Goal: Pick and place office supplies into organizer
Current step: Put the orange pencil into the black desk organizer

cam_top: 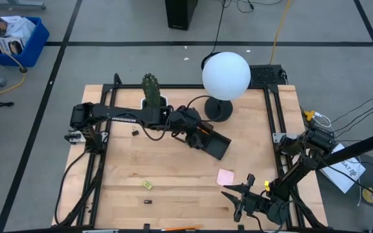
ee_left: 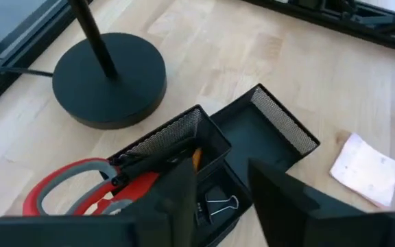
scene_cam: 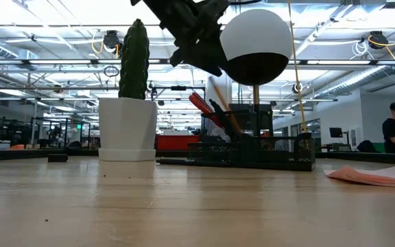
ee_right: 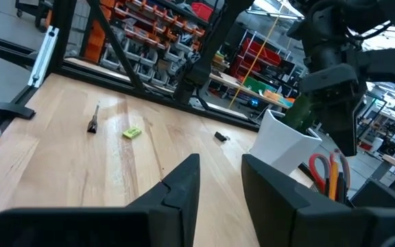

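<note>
I have the left end effector [ee_left: 218,199] hovering right over the organizer [cam_top: 215,145], which sits just in front of the lamp base [cam_top: 217,109]; its fingers are spread with nothing between them. Inside the organizer I can see the red-handled scissors [ee_left: 74,189], an orange pencil [ee_left: 196,158] and a binder clip [ee_left: 218,204], so part of the job looks done. Still out on the table [cam_top: 173,175], by my reading: the pink sticky-note pad [cam_top: 225,177] just beside the organizer, a small yellow piece [cam_top: 147,185] and two small dark items [cam_top: 147,202] farther from it, plus a pencil [cam_top: 180,228] at the table's edge well apart from it. My right end effector [cam_top: 237,202] waits beyond the pad from the organizer, fingers parted and empty.
</note>
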`<state>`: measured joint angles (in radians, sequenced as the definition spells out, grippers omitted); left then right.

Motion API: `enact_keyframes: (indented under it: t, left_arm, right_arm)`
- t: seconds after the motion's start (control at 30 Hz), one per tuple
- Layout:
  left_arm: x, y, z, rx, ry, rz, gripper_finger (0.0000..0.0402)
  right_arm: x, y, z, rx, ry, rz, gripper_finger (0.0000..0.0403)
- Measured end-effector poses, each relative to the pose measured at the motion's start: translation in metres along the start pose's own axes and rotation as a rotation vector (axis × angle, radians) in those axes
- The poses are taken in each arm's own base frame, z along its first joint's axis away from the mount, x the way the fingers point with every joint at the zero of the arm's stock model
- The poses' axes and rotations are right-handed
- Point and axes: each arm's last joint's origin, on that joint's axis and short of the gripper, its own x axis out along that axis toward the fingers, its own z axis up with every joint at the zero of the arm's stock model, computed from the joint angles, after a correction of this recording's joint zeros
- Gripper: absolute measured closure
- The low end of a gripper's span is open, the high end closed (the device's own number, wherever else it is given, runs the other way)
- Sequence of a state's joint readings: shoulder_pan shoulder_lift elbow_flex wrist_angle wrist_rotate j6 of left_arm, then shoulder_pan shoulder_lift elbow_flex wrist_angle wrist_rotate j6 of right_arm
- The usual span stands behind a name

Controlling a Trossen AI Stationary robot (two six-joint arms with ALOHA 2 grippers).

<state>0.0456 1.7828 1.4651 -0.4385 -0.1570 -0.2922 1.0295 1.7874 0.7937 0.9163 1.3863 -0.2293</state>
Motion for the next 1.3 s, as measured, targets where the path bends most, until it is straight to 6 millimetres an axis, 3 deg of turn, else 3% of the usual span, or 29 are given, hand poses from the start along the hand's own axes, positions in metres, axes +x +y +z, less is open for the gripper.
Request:
enact_keyframes:
  t: [0.2,0.4,0.67,0.87,1.1,1.3]
  left_arm:
    - [-0.011,-0.001,0.007,-0.093,-0.043,-0.053,0.0211]
    - [-0.042,-0.012,0.015,-0.103,-0.098,-0.172,0.0198]
    - [-0.106,-0.028,0.024,-0.121,-0.167,-0.415,0.0197]
    - [-0.16,-0.041,0.015,-0.044,-0.202,-0.509,0.0197]
    - [-0.196,-0.057,0.01,-0.002,-0.281,-0.596,0.0197]
    - [-0.203,-0.068,0.0,0.017,-0.262,-0.601,0.0197]
  right_arm:
    - [0.0,0.001,-0.002,-0.001,0.0,0.033,0.0303]
    - [0.007,0.01,-0.008,0.097,0.002,0.374,0.0303]
    - [0.029,0.024,-0.043,0.333,0.236,0.642,0.0295]
    - [0.032,0.045,-0.061,0.443,0.24,0.786,0.0284]
    - [0.042,0.069,-0.081,0.387,0.273,0.8,0.028]
    - [0.063,0.082,-0.085,0.389,0.276,0.8,0.0251]
